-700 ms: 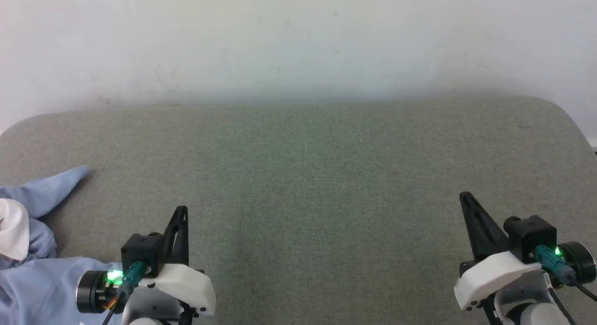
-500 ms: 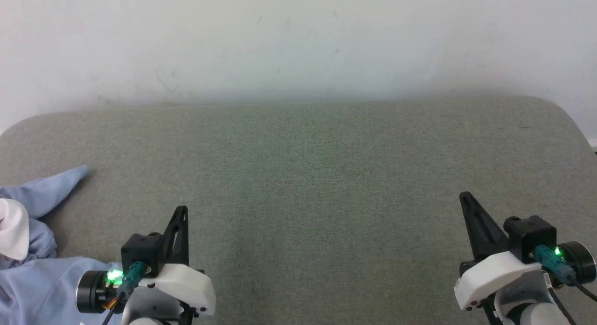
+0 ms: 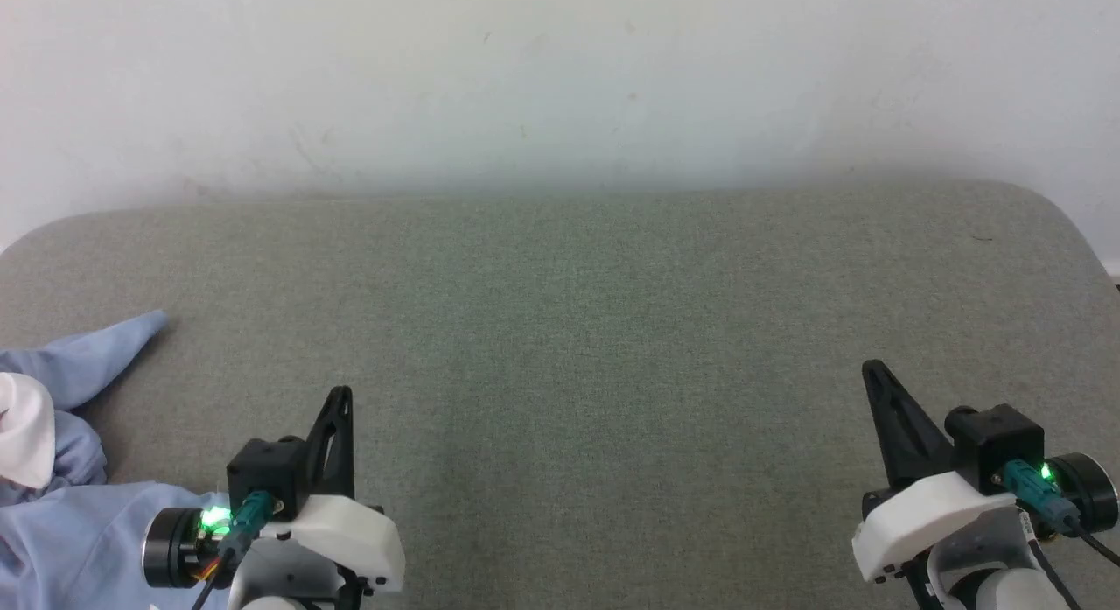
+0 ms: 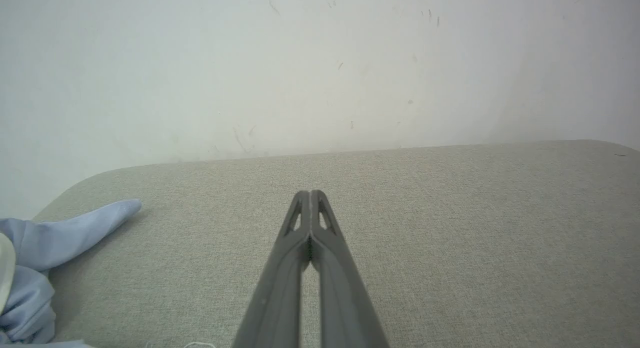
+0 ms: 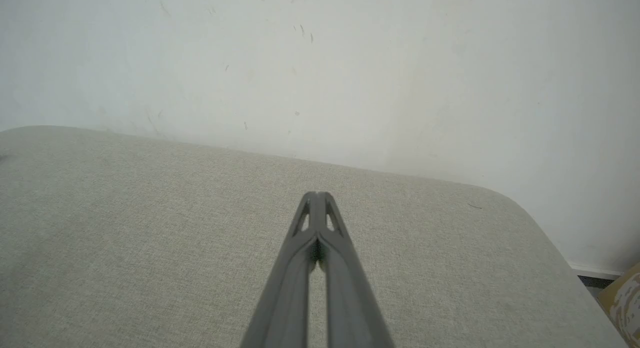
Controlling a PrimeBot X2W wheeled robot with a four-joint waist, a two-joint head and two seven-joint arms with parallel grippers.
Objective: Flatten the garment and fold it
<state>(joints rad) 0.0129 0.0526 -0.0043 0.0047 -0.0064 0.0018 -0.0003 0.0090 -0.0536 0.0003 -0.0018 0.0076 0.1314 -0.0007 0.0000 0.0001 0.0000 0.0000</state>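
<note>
The garment (image 3: 61, 522) lies bunched at the near left corner of the grey padded worktop (image 3: 612, 330). Its white collar (image 3: 22, 439) is folded into the heap and one pale blue point of cloth reaches out towards the middle. Because it is heaped there and not spread, the broad middle of the worktop is bare. That looks like the room needed to lay the shirt out flat, so I judge that flattening has not yet begun. The left pincer (image 3: 341, 398) sits low at the near edge, just beside the heap. Its long dark fingers are pressed together with nothing between them and point away towards the pale wall (image 3: 560, 85). In the head view its wrist housing overlaps the blue cloth, but I cannot tell whether it touches the cloth. The right pincer (image 3: 875, 374) is well apart on the far side, closed and empty too, and tilts slightly inward. Both forearms rise from the bottom edge in a matched pose that reads as a ready stance. The left arm is the better placed to reach the cloth first.
</note>
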